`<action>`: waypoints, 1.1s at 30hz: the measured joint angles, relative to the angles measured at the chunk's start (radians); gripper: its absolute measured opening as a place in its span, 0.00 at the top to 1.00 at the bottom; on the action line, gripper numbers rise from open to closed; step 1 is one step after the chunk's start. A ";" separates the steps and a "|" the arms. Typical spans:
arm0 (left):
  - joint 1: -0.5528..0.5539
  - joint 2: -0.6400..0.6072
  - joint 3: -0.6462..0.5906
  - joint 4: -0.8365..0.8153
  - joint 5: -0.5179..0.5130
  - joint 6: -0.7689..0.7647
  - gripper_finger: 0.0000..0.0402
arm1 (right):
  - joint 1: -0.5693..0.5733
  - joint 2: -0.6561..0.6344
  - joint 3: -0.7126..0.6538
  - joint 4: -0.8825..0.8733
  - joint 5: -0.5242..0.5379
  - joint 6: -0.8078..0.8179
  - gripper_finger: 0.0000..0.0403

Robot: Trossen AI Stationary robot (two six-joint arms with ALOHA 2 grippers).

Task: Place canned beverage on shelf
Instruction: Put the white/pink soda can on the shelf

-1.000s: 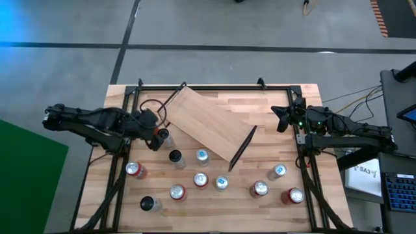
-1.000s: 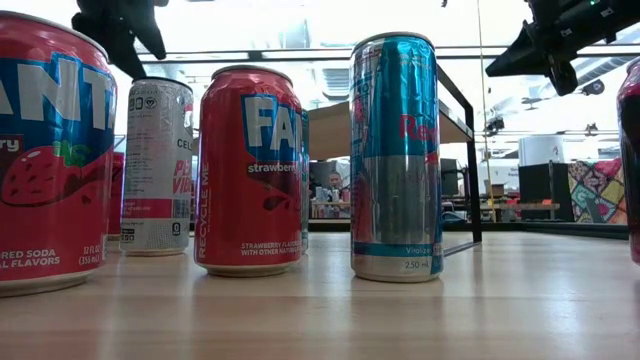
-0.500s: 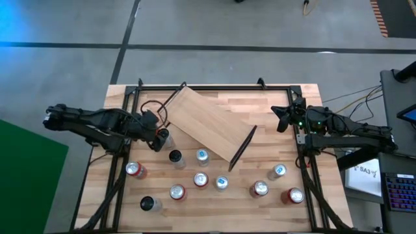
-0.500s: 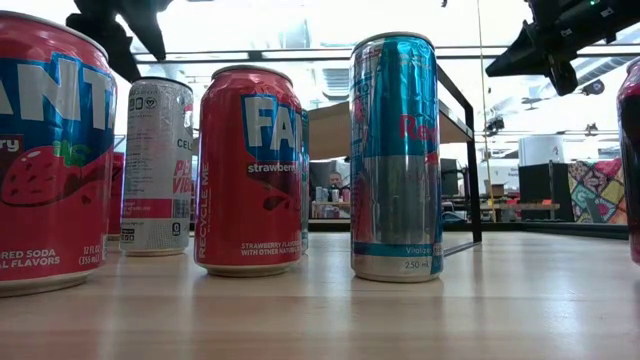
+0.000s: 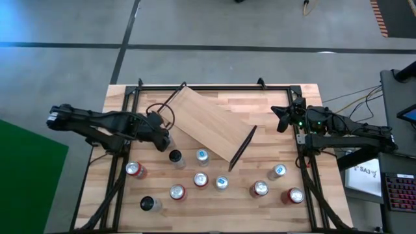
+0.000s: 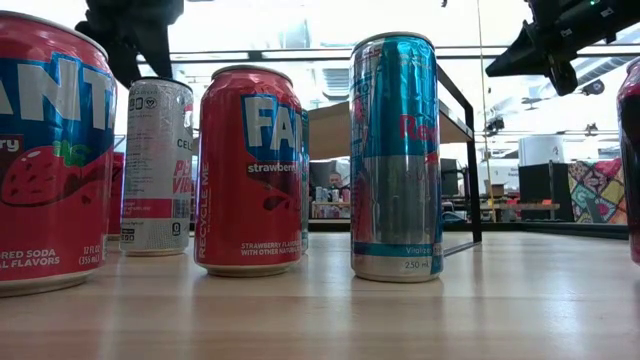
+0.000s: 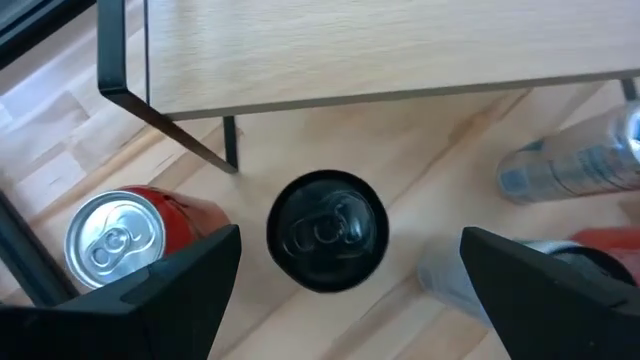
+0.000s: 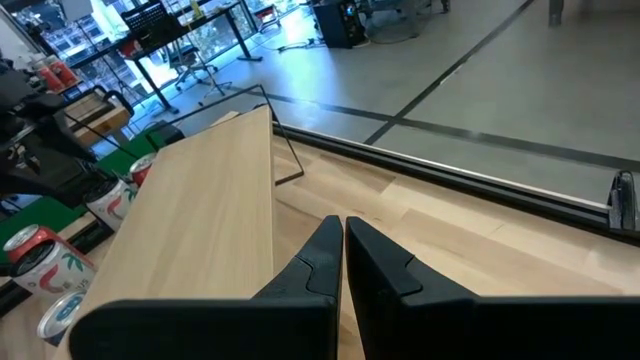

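My left gripper (image 5: 164,138) hangs open over the cans by the shelf's left end. In its wrist view a black-topped can (image 7: 328,232) stands upright on the table below and between the spread fingers (image 7: 350,236), which do not touch it. In the high view the gripper covers this can. The shelf (image 5: 209,122), a light-wood plank with black end frames, sits skewed at mid-table on its frames; its long edge (image 7: 380,60) runs just beyond the can. In the low view the left gripper (image 6: 130,45) is above a white can (image 6: 156,165). My right gripper (image 5: 281,118) waits shut in the air at the table's right.
A red can (image 7: 115,242) stands close beside the black-topped one, and a shelf leg (image 7: 230,150) is just beyond them. Another black-topped can (image 5: 175,156) and a blue-silver can (image 5: 202,155) stand to the near right. Several more cans fill the table's near half (image 5: 221,183).
My left gripper has gone a little down. It now covers the can that showed beside its tip in the high view. Its fingers stay open.
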 joint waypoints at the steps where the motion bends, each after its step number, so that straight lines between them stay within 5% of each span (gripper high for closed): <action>1: 0.000 0.007 0.000 0.000 -0.001 0.000 0.09 | 0.000 0.000 0.000 0.000 -0.001 0.000 0.98; 33: 0.011 0.175 -0.005 -0.047 -0.050 -0.006 0.09 | 0.000 0.013 0.000 0.000 -0.008 0.002 0.98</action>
